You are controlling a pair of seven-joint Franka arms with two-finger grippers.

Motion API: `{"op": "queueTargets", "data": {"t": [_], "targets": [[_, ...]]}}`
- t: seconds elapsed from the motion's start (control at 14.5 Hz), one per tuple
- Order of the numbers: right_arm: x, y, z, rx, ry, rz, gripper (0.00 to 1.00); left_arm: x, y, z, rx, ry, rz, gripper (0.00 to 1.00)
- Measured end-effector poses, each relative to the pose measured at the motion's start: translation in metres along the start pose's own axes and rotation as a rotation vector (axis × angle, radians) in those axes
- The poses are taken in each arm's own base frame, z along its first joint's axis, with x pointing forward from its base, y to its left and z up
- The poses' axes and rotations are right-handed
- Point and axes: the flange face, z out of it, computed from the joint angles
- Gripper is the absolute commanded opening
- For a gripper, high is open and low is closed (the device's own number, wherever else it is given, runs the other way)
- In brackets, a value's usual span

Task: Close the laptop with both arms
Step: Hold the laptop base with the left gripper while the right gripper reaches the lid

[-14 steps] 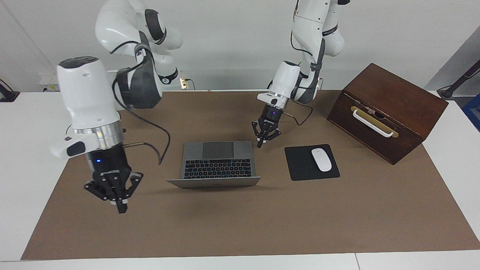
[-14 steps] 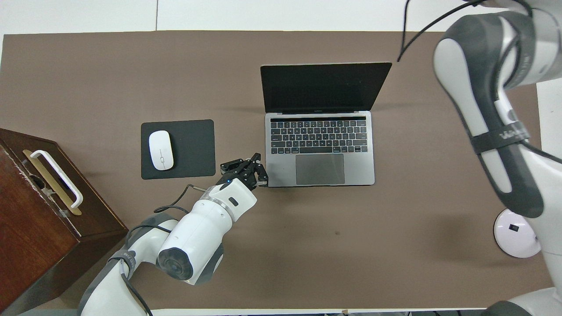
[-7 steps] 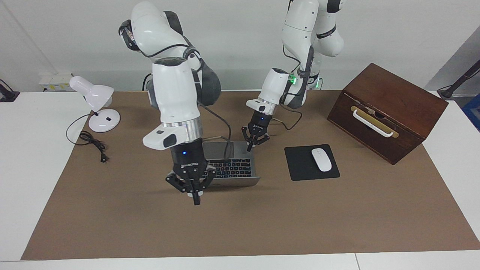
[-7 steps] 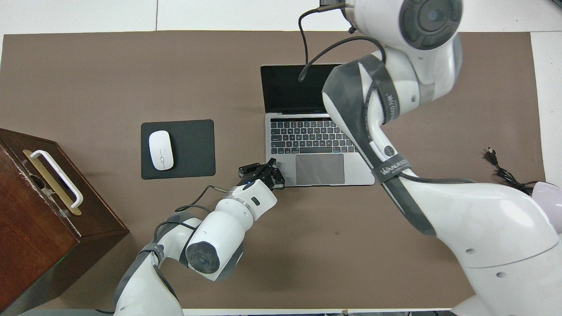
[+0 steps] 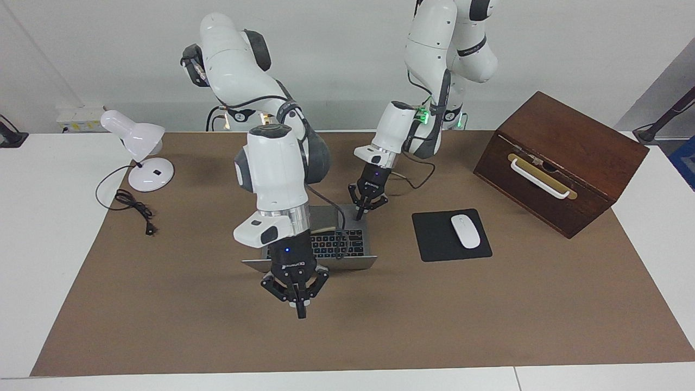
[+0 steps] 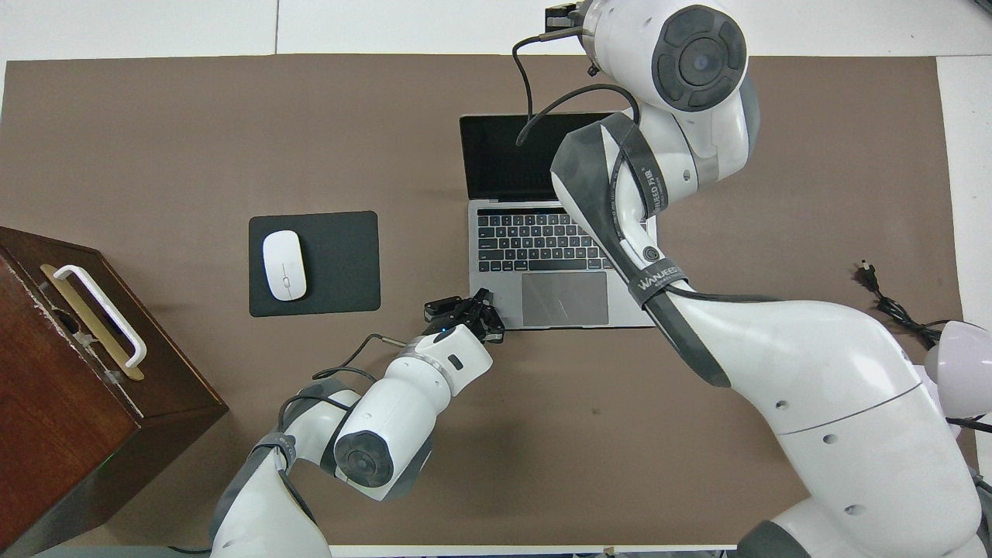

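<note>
Two pincers (image 5: 362, 213) (image 5: 297, 304) around open laptop (image 5: 355, 243)

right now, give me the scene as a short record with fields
laptop: open, screen up, on the brown mat
left gripper: at the laptop's corner nearest the robots, toward the left arm's end
right gripper: over the mat past the raised lid's back
mouse: on the black mouse pad, beside the laptop
wooden box: at the left arm's end
lamp: at the right arm's end

Silver-grey laptop (image 5: 355, 244) (image 6: 496, 256) open, flat on mat, screen facing robots.
</note>
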Motion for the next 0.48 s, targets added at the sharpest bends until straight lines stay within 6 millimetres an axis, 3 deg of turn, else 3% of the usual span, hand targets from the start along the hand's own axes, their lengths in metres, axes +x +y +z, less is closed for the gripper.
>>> {"op": "queueTargets", "data": {"t": [0.48], "targets": [[-0.016,-0.016,0.003,0.037,-0.156,0.066,0.0,-0.004,-0.002,-0.002,0.0,0.007,0.031,0.0]]}}
